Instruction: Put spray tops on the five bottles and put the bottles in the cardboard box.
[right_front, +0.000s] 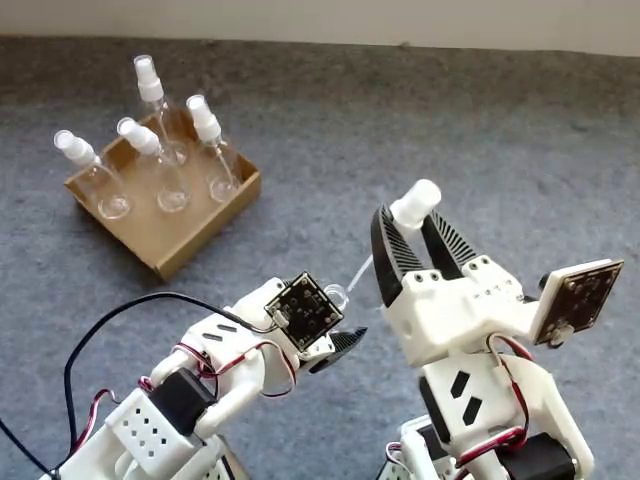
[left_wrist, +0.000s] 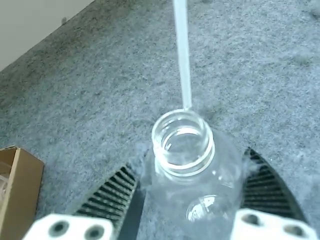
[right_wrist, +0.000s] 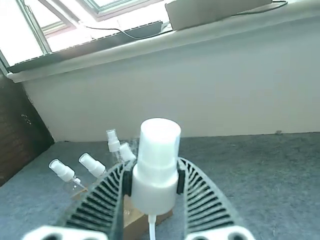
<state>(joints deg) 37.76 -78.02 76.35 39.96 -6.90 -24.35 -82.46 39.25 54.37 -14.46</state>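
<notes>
The left end effector (left_wrist: 187, 192) clamps an open bottle (left_wrist: 182, 145) above the middle of the tabletop. The right end effector (right_wrist: 152, 172) pinches a spray top (right_wrist: 158, 142), its tube (left_wrist: 183, 55) tip at the bottle's rim. Four capped bottles (right_front: 160, 165) stand in the cardboard box (right_front: 205, 240) toward the far-left corner.

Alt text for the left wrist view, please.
The left pincer grips a clear, uncapped bottle, seen looking down into its open mouth. A spray top's thin dip tube ends at the mouth's rim. The grey carpeted table lies beyond, with a corner of the cardboard box at the frame's edge.
</notes>
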